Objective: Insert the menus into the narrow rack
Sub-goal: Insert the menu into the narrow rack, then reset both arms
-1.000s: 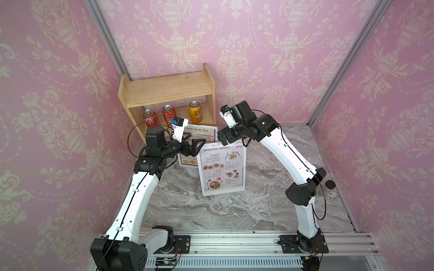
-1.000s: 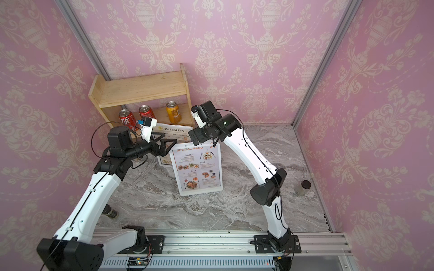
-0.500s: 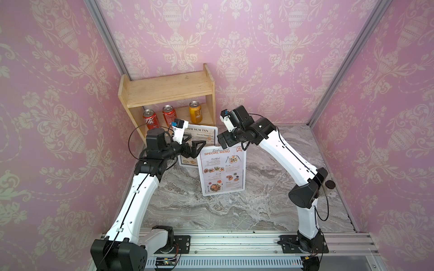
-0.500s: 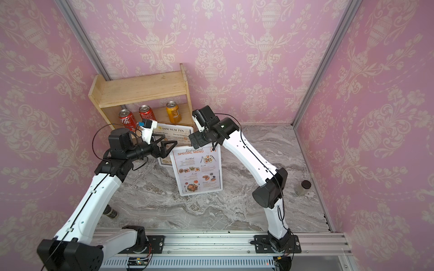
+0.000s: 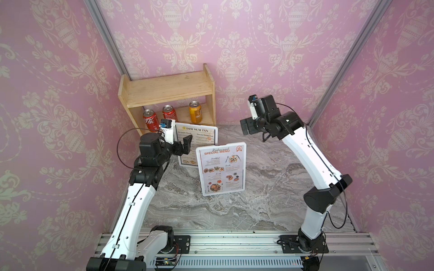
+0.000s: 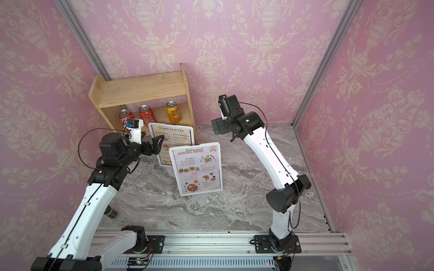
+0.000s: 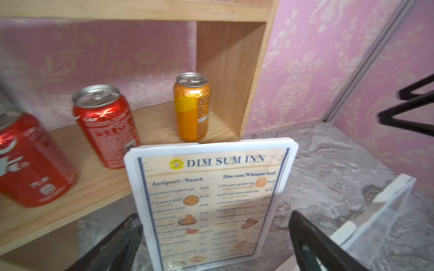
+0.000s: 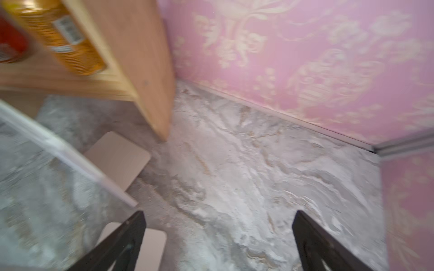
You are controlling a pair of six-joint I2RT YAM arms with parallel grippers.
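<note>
Two menus stand upright on the marble table. The blue-bordered "DIM SUM INN" menu [image 5: 196,145] [image 6: 173,143] [image 7: 211,201] stands in front of the wooden shelf. The pale "SPECIAL MENU" sheet [image 5: 222,169] [image 6: 196,169] stands nearer and to its right. The narrow rack is hard to make out: only a clear panel [image 7: 389,211] [image 8: 58,145] and beige base tabs [image 8: 117,159] show. My left gripper [image 5: 185,146] [image 6: 157,144] [image 7: 215,218] is open beside the blue-bordered menu's left edge, holding nothing. My right gripper [image 5: 246,126] [image 6: 217,126] [image 8: 218,215] is open and empty, above and right of both menus.
A wooden shelf [image 5: 169,90] [image 6: 141,88] stands in the back left corner with two red cans [image 5: 150,119] [image 5: 169,113] and an orange can [image 5: 195,112] [image 7: 192,105] on its lower board. Pink walls close in on three sides. A metal rail [image 5: 234,244] runs along the front.
My right gripper has drawn back to the right, away from the top of the pale menu. Both menus have stayed where they were, and the left gripper has shifted a little to the left.
</note>
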